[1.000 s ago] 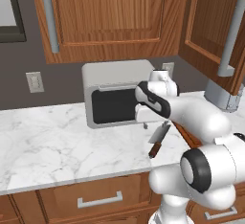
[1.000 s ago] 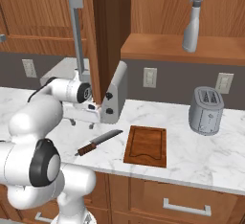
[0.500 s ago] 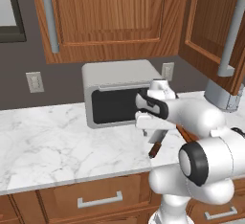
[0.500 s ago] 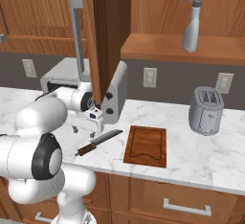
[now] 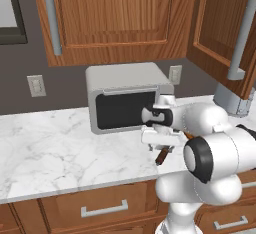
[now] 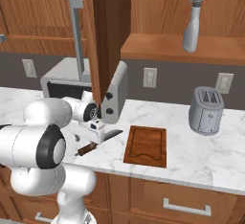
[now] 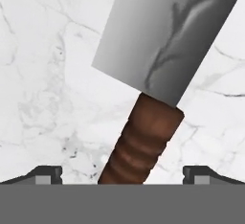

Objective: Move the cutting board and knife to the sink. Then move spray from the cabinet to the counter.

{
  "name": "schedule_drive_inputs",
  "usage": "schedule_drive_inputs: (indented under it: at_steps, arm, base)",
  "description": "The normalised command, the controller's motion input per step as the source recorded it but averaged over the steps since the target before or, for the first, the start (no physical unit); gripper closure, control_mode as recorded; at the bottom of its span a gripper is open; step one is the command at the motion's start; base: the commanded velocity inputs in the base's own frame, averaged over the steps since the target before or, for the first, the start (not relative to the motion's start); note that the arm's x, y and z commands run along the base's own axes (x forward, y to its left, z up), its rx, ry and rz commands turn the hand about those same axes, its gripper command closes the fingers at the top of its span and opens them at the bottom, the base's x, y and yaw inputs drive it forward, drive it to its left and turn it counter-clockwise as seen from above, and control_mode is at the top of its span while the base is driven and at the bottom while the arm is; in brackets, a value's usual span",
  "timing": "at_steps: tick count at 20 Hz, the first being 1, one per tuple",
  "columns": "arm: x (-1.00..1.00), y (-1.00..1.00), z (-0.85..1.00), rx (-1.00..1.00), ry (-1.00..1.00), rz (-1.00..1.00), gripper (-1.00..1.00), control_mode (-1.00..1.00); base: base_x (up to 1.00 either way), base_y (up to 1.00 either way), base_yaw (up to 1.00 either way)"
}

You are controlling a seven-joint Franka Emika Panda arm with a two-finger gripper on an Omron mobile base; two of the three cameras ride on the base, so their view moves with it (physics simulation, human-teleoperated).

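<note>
Wooden knife (image 7: 143, 137) handle lies between the open jaws.

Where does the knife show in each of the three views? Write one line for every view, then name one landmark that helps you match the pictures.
Left base view: the knife lies on the counter, lower right of centre, mostly hidden under the claw.
Right base view: lower left of centre, handle poking out below the claw, left of the cutting board.
Hand view: centre, blade up, handle between the open fingertips.
Shared landmark: the veined marble counter.
</note>
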Motion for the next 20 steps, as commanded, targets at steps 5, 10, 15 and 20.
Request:
schedule_drive_inputs:
  at_steps: [5,10,15,20]
  arm:
    - [-0.1,-0.01,-0.32,0.0,0.03,-0.04,-1.0,-1.0]
    - [0.0,0.0,-0.35,0.0,0.0,-0.02,-1.0,-1.0]
    - [0.0,0.0,-0.16,0.0,0.0,0.0,1.0,-1.0]
    - [0.0,0.0,0.0,0.0,0.0,0.0,1.0,-1.0]
  base:
    - [0.0,0.0,0.0]
    - [0.0,0.0,0.0]
    - [0.0,0.0,0.0]
    - [0.0,0.0,0.0]
